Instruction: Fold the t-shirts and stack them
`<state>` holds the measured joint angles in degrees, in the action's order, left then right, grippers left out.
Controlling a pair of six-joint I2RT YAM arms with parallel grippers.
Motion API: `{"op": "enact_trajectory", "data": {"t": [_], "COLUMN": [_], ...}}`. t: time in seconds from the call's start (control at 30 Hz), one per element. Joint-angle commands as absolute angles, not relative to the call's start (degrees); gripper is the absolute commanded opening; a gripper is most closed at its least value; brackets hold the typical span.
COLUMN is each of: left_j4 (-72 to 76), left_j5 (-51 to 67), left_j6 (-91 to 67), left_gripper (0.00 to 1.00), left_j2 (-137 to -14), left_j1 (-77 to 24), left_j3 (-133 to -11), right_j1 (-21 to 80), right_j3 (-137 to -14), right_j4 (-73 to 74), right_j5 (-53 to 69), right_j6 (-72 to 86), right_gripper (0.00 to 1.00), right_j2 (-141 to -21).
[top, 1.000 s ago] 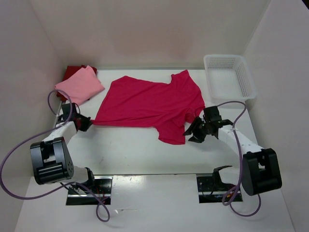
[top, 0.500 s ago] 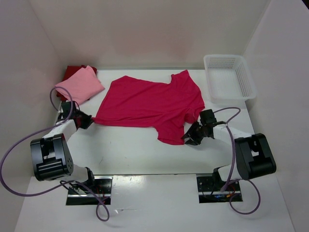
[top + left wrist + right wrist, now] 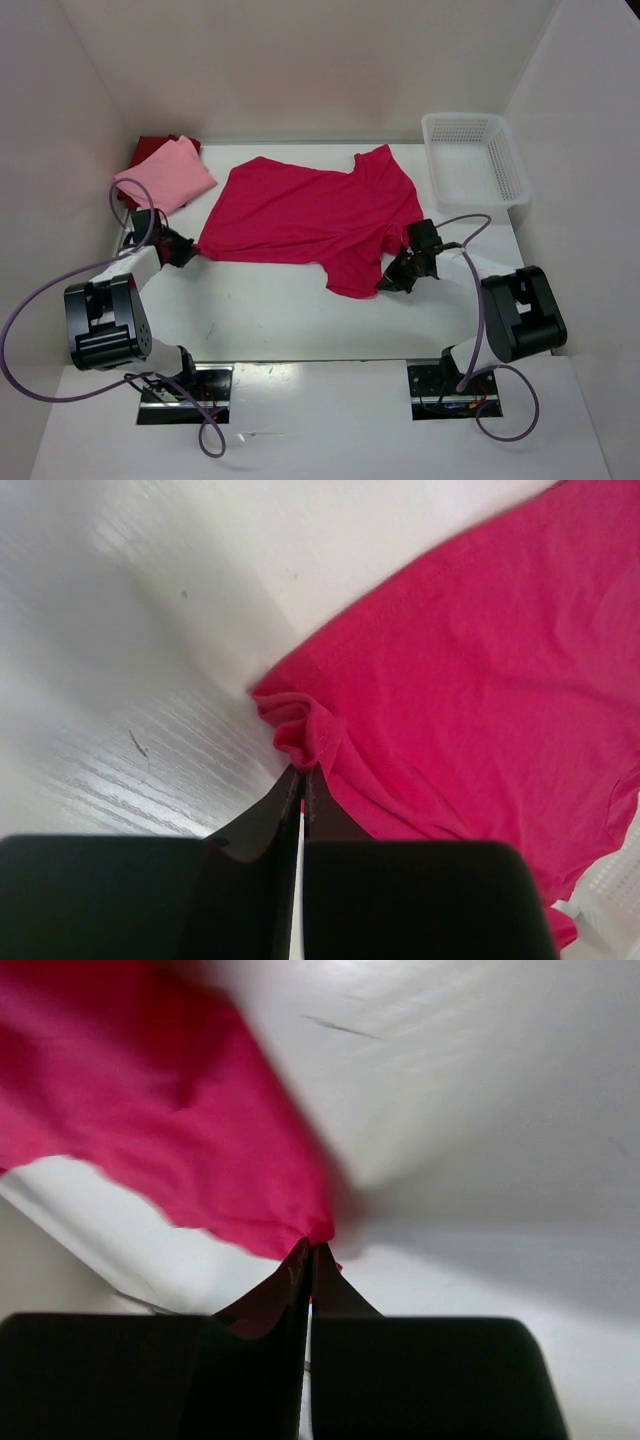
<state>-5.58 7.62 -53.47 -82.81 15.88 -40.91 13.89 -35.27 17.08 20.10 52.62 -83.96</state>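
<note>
My left gripper (image 3: 302, 777) is closed tight on the bunched near-left corner of the crimson-pink t-shirt (image 3: 470, 670). My right gripper (image 3: 311, 1252) is likewise pinched shut on that shirt's near-right edge, with red cloth caught at the fingertips. The wrist views confirm these two grips at close range, the right one blurred. Only the top view gives the layout: the held shirt lies spread flat across the middle of the table (image 3: 270, 305), stretched between my two grippers. Count: three shirts, one basket. The light pink t-shirt (image 3: 165, 177) lies folded at the far-left corner, on top of the dark red t-shirt (image 3: 152, 148), of which only a far edge shows. The white mesh basket (image 3: 470, 118) stands at the far right, close to the spread shirt's right edge but not touching it. All three shirts lie on the table, outside it.
</note>
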Motion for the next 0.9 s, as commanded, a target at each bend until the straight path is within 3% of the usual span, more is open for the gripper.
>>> {"op": "enact_trajectory", "data": {"t": [0.0, 0.2, 0.3, 0.43, 0.57, 0.73, 0.87], "left_j4": [-5.5, -10.1, -13.5, -12.0, -11.2, -17.9, -15.9], "left_j5": [9.0, 11.0, 12.3, 25.9, 30.6, 27.9, 27.9], "left_j6": [-51.5, -48.7, -47.5, -51.9, -57.7, -54.9, -55.5], "left_gripper": [0.0, 0.0, 0.0, 0.0, 0.0, 0.0, 0.0], "left_j2": [-82.6, -83.3, -83.3, -82.8, -82.8, -82.1, -82.1], "left_j1": [14.0, 5.7, 5.7, 14.0, 22.9, 26.2, 26.2], "left_j3": [-45.0, -63.3, -78.2, -90.8, -100.6, -115.4, -111.7], "right_j1": [14.9, 14.9, 14.9, 14.9, 14.1, 5.3, 2.3], "right_j3": [-45.9, -73.7, -92.1, -123.3, -149.8, -154.6, -150.1], "right_j4": [24.8, 36.9, 42.9, 48.8, 52.5, 47.7, 46.1], "right_j5": [14.4, 13.2, 12.1, 9.6, 9.6, 18.9, 22.1], "right_j6": [49.7, 43.8, 39.7, 36.7, 35.5, 38.8, 38.8], "right_gripper": [0.0, 0.0, 0.0, 0.0, 0.0, 0.0, 0.0], "right_j2": [-77.4, -73.8, -76.8, -82.9, -90.5, -90.5, -93.5]}}
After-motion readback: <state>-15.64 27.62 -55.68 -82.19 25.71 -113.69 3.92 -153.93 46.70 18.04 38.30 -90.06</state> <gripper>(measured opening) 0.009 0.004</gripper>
